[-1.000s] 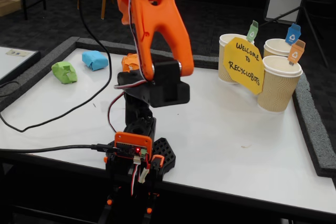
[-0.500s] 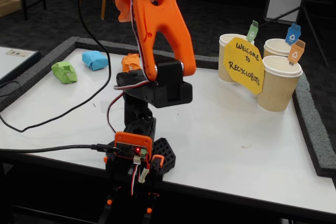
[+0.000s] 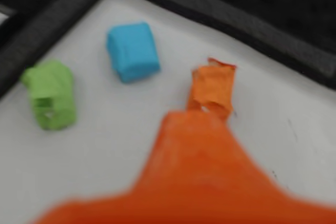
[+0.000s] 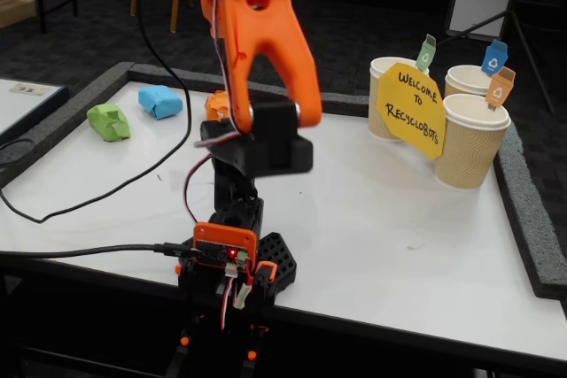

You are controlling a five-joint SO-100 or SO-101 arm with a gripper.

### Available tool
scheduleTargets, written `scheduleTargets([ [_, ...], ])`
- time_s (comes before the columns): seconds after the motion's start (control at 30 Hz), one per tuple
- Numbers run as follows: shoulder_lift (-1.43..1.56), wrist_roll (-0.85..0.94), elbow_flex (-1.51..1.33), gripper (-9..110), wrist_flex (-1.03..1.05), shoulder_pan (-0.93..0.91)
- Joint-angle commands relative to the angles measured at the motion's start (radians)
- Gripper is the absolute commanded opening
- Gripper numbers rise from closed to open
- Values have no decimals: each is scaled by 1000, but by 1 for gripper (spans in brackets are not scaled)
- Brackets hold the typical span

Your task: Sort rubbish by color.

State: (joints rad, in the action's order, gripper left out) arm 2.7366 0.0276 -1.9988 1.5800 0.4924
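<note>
Vs. a second ago, we see the orange arm [image 4: 257, 33] swung a bit toward the table's left in the fixed view: its black motor block [image 4: 261, 141] sits further left and slightly higher, blurred w/ motion; wads and cups haven't moved. Arm rises from its base clamped at the table's [image 4: 399, 245] front edge, upper link steep, forearm running out the top of the fixed view, so the claw isn't seen there. In the wrist view a blurred orange claw [image 3: 202, 129] fills the bottom, one tapered finger tip [image 3: 184, 135] pointing at the orange wad; we can't tell if the claw is apart or together. Nothing visibly held. The three wads lie near the table's far-left corner: lime green wad [image 4: 108, 120] closest to the left edge, light blue wad [image 4: 160, 101] nearer the far edge, orange wad [image 3: 212, 90] beside them along the far edge, partly hidden behind the arm in the fixed view. All are crumpled paper, blocky, creased. Table is smooth white w/ a grey foam rim [image 4: 527, 210]. Three ribbed beige paper cups [image 4: 469, 143] w/ coloured tags and a yellow sign [image 4: 410, 108] stand near the far-right corner.
</note>
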Motion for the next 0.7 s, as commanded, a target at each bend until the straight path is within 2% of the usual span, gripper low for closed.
scheduleTargets([
  [0.0,-104,-5,-17,8,-130,-69],
  [0.4,-572,-5,-44,10,-423,-178],
  [0.67,-859,-5,94,10,-480,-158],
])
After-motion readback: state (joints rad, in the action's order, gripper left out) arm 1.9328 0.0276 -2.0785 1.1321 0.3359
